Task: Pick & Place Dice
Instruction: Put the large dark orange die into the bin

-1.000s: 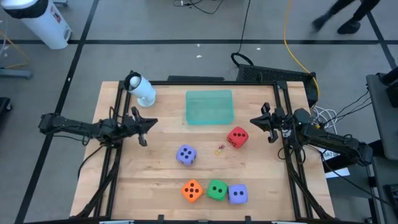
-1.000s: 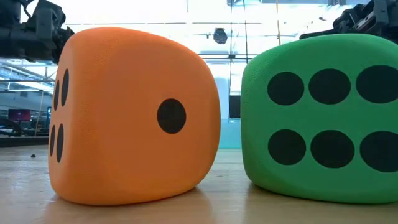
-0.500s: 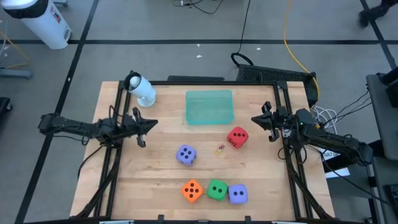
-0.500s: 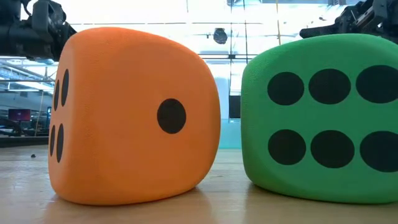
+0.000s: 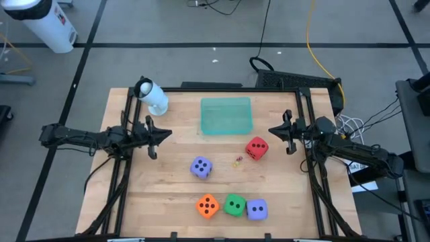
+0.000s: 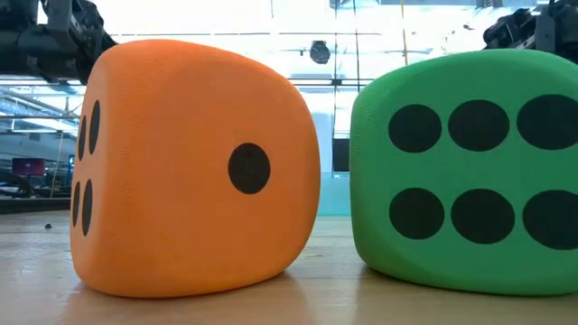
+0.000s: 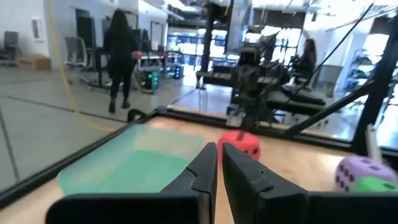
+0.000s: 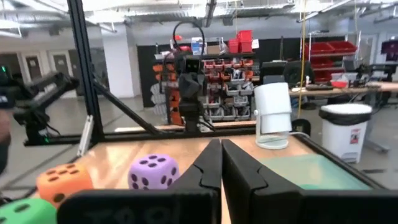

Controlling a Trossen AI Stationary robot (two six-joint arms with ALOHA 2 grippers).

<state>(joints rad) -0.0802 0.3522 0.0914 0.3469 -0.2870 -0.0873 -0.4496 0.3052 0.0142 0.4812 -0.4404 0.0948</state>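
Note:
Five dice rest flat on the wooden table: the red die [image 5: 256,148] near the teal tray [image 5: 226,115], one purple-blue die [image 5: 201,167] at mid-table, and a near-edge row of orange die [image 5: 207,206], green die [image 5: 234,205] and second purple-blue die [image 5: 256,210]. My left gripper [image 5: 164,133] hovers at the table's left side, shut and empty, pointing right. My right gripper [image 5: 272,131] hovers at the right side, shut and empty, pointing left, just right of the red die. The low view is filled by the orange die [image 6: 190,167] and green die [image 6: 470,167].
A white cylindrical device [image 5: 152,95] stands at the far left corner. A tiny object [image 5: 237,160] lies left of the red die. Black frame rails run along the table's left and right sides. People stand in the room beyond the table in the left wrist view.
In the low view the left gripper has risen slightly and the right gripper has dropped slightly. The dice and tray have stayed where they were.

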